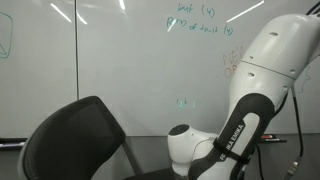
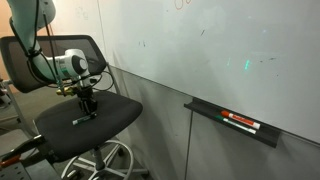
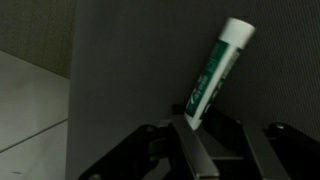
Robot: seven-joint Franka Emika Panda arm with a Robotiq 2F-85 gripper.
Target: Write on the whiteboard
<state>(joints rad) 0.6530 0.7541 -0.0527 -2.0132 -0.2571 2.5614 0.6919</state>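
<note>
Evidently the pen comes first: the gripper point(image 2: 88, 104) hangs low over the seat of the black office chair point(image 2: 115, 112), where a green-and-white marker point(image 3: 215, 75) lies. Nothing gets written without it. The fingers look apart, one beside the marker's near end, clamping nothing. The whiteboard point(image 1: 130, 60) stands behind the chair, out of the gripper's reach. The wrist view is dim, and the marker's lower end is hidden behind a finger. The arm covers part of the board.
</note>
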